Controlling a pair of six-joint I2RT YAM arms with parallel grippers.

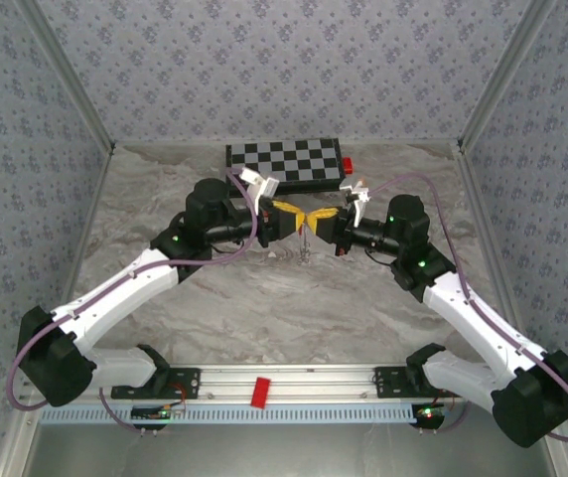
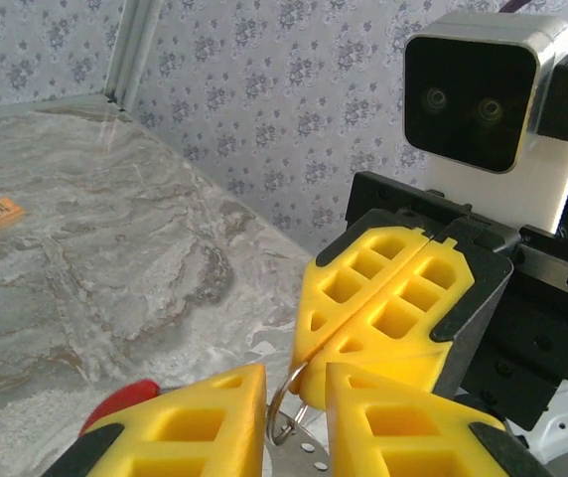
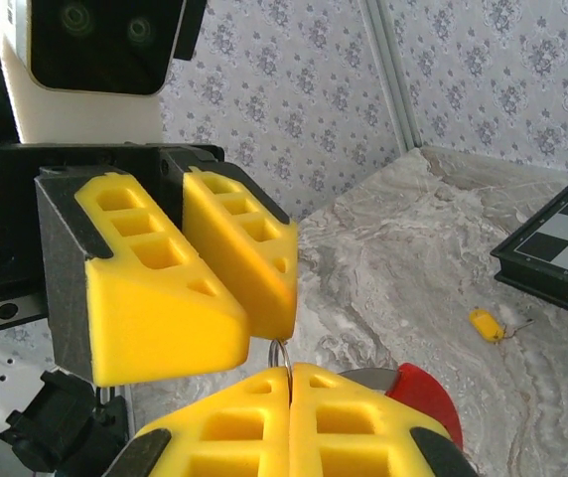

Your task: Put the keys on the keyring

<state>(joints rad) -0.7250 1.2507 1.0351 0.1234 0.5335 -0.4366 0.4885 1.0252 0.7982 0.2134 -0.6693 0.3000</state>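
Finds both arms stretched inward above the middle of the worktop (image 1: 294, 308), just short of the chessboard (image 1: 284, 162), with the left hand (image 1: 292, 213) and the right hand (image 1: 321, 218) tip to tip and raised off the surface. Shows the right hand pinched fully closed on the keyring (image 2: 275, 405), its yellow fingers (image 2: 358, 348) pressed flat together and the thin grey wire emerging from the seam at their very tips. Puts the rest of the loop below that pinch, with a short arc passing sideways into the gap of the left hand. Shows the left hand only narrowly parted, one yellow finger on either side of the wire, clamping nothing; contact between pad and wire impossible to judge. From above, gives the ring as a thin line dangling beneath the meeting fingertips, clear of the worktop. From the right wrist, gives a short arc of wire passing out of the closed seam toward the left hand's tips just beyond it. Places the keys on the ring, hanging below the hands, and a small yellow tag flat on the worktop, well apart from both hands, near the edge of the chessboard, untouched and not on the ring.
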